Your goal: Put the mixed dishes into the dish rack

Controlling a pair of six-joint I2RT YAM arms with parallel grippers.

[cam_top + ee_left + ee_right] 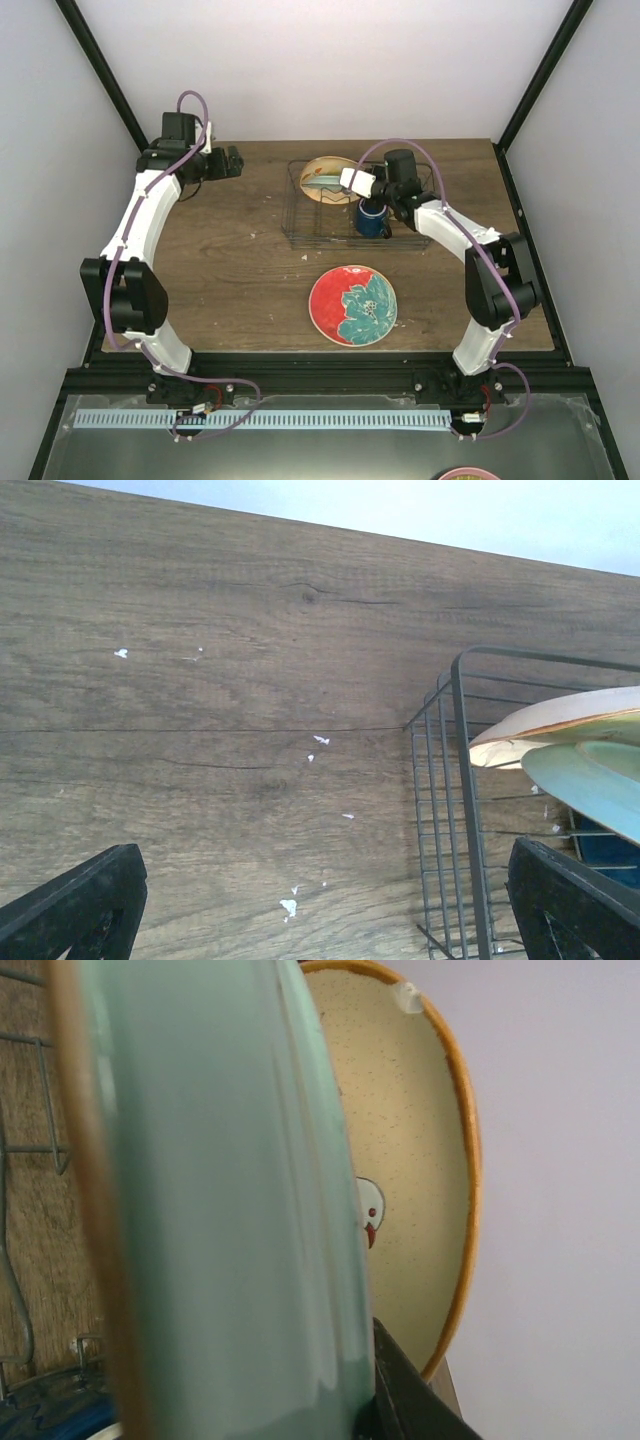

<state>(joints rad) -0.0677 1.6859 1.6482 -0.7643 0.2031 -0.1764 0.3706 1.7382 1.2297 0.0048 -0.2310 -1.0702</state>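
The dark wire dish rack (300, 215) stands at the back middle of the table. In it the cream-yellow bird plate (318, 170) stands on edge, and the dark blue mug (373, 220) sits at its right. My right gripper (352, 181) is over the rack, shut on the mint green plate (220, 1210), which it holds on edge just in front of the bird plate (410, 1140). The red plate with the teal flower (353, 304) lies flat on the table in front of the rack. My left gripper (232, 162) is open and empty, left of the rack. The cream bowl and the tan plate are out of view.
In the left wrist view the rack's corner (462, 780) is at the right, with both plates' edges (560, 725) over it. White specks dot the wood. Black frame posts stand at the table's back corners. A pink rim (470, 474) shows below the table's near edge.
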